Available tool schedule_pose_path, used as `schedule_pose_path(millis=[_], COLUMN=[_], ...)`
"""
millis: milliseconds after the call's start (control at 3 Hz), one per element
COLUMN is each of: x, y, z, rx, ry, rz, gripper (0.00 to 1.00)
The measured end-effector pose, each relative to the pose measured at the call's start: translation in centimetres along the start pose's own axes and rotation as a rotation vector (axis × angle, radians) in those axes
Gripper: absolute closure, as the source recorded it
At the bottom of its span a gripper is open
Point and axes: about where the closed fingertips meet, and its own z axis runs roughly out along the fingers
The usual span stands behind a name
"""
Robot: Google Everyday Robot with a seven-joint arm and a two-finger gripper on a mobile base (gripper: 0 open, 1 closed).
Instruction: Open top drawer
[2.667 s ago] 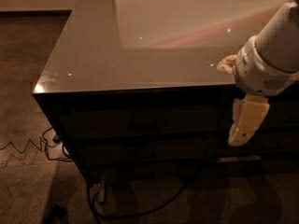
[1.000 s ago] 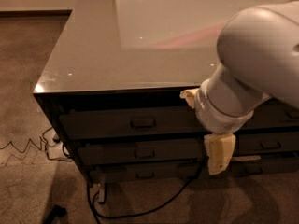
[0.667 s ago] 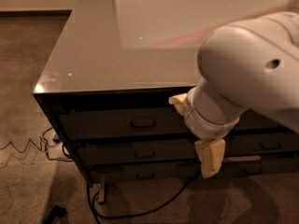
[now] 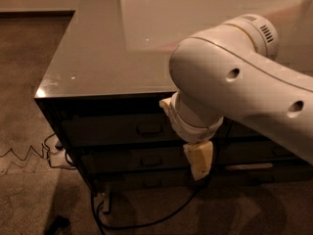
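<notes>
Camera view: the single view, looking down at a low cabinet from the front and to one side.
Cabinet [image 4: 98,58]: dark body with a glossy grey top that reflects light, standing on carpet [image 4: 24,199].
Top drawer [image 4: 107,129]: directly under the glossy top, wide dark front, lying flush with the fronts below, a dark gap visible above it.
Handle [image 4: 149,129]: small rectangular loop at the centre of the top drawer, free, nothing on it.
Second drawer [image 4: 122,161]: just below, with a similar loop handle.
Arm [image 4: 234,77]: large, white, coming in from the right and covering the right part of the drawer fronts.
Gripper [image 4: 198,161]: cream-coloured, hanging down from the wrist, right of the handle and lower, in front of the second drawer's level.
Gripper state: open; contact with the cabinet cannot be told.
Cables [image 4: 137,222]: black, on the carpet under and in front of the cabinet, with one more zigzag cable on the left.
</notes>
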Motion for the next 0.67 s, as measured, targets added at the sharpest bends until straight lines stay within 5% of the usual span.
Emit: schedule_pose_path(millis=[667], x=[-0.3], y=[-1.3], z=[4.6], rx=[-0.016], ry=[-0.033], rz=[-0.025], gripper=[0.0])
